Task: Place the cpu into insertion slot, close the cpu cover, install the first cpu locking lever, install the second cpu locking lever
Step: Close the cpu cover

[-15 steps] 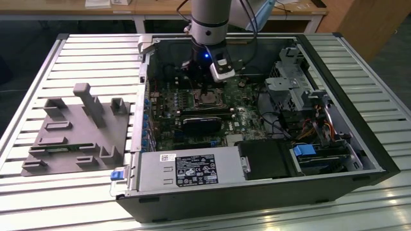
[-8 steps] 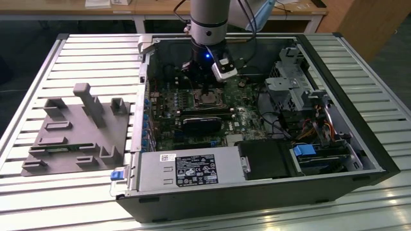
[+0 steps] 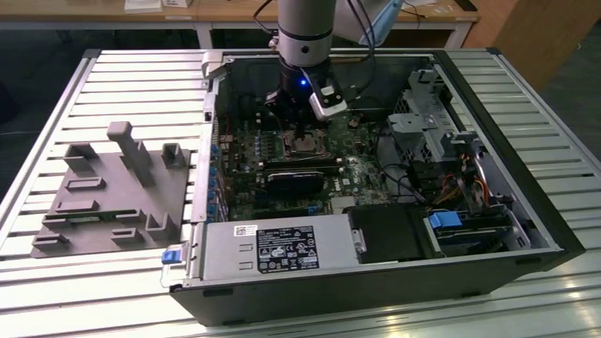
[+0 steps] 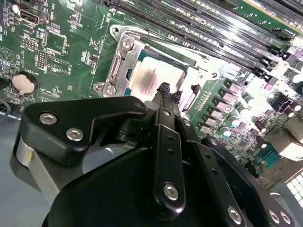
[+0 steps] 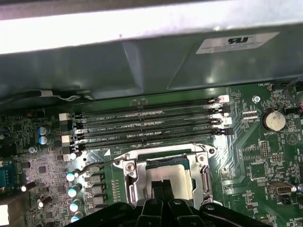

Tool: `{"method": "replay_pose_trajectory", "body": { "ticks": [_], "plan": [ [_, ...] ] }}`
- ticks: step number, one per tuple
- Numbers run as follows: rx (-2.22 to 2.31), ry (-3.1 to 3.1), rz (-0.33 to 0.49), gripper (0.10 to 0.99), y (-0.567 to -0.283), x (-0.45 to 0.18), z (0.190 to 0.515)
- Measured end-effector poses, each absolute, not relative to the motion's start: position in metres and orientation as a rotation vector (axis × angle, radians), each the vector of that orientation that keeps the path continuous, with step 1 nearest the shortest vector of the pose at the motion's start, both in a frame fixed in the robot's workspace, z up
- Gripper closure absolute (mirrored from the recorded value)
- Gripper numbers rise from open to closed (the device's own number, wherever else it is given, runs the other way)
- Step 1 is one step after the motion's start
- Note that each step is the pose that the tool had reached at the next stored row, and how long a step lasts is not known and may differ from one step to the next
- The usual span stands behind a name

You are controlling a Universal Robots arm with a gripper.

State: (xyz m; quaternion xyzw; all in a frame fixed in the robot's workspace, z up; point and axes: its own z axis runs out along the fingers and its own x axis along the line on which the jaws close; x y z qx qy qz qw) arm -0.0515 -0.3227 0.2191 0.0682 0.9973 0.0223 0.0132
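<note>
**Second wrist view: tool point(image 4: 166, 92) straight above the cpu**

Pressed together at the tips, pinching nothing visible. Points straight down at the cpu point(image 4: 144, 78), touching or just above its silver top; cannot tell which. Lies flat in the insertion slot point(image 4: 163, 53) directly under the tips, ringed by the cpu cover point(image 4: 124, 52), apparently lowered. Beyond that, in the first wrist view, long memory slots point(image 5: 147, 125) across the far side.

Gripper point(image 5: 163, 189) fingertips sat together over the cpu point(image 5: 156, 176), cpu cover point(image 5: 204, 175) framed the chip (looked flat down), long memory slots point(image 5: 147, 125) just beyond, coin battery point(image 5: 273, 119) on green board point(image 5: 246, 156), grey case wall point(image 5: 142, 71) behind
</note>
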Motion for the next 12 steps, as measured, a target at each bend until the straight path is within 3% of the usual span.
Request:
{"method": "replay_pose_trajectory", "body": {
  "ticks": [12],
  "plan": [
    [0.206,3.088,0.071,0.984,-0.328,-0.064,0.217]
  ]
}}
